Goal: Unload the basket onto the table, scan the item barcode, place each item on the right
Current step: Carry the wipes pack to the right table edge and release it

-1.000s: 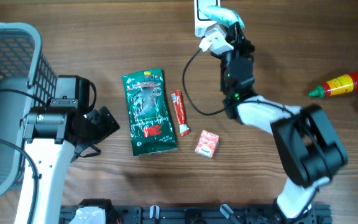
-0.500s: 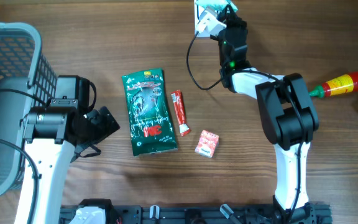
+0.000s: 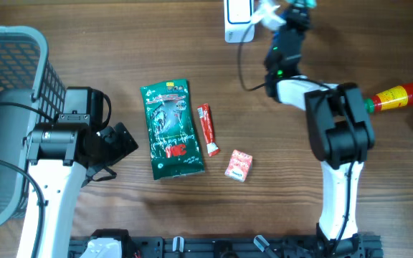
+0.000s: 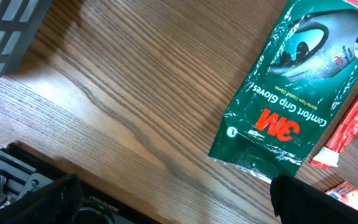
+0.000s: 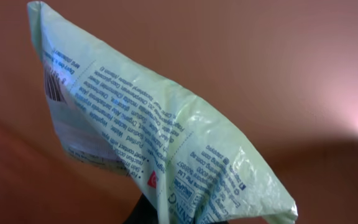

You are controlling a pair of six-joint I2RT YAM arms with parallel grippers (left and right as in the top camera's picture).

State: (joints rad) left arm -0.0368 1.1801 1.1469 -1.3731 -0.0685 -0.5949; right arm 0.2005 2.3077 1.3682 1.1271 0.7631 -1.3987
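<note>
Right wrist view shows you the pale green packet [image 5: 160, 143] pinched tight in the right gripper [image 3: 295, 8], with its barcode [image 5: 53, 84] near the top corner. It is held up by the white box [image 3: 238, 18]. Your left gripper [image 3: 120, 143] is wide open, holding nothing.

A brown wood-grain worktop [image 3: 120, 43] fills the overhead view under soft, even light, with a black rail [image 3: 221, 249] running along its near edge
</note>
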